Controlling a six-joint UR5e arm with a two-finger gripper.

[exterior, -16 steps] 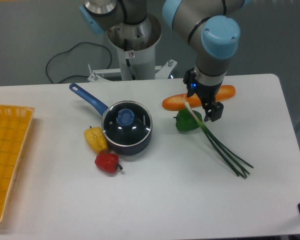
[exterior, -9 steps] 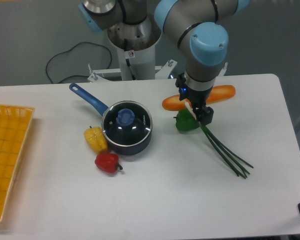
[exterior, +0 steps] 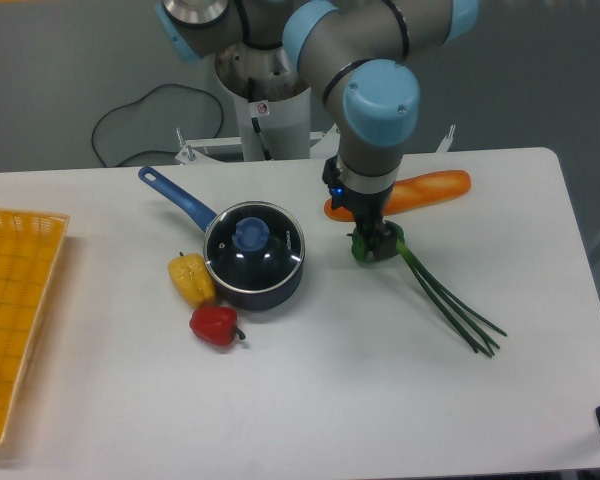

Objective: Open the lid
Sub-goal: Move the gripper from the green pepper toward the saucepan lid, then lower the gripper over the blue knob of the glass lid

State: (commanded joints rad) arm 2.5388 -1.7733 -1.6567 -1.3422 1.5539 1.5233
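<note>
The lid sits flat on the dark blue saucepan left of table centre, its blue knob pointing straight up; being round, it has no long axis, though the pan's handle runs toward the upper left. The gripper hangs over the green pepper, well right of the lid; its jaws are wide open.

lid: clear glossy glass | saucepan: glossy enamel | table: matt white

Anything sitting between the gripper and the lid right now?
Nothing. In the fixed camera view, the stretch of white table between the gripper and the lid is bare. The green pepper is under the gripper, not in the gap.
</note>
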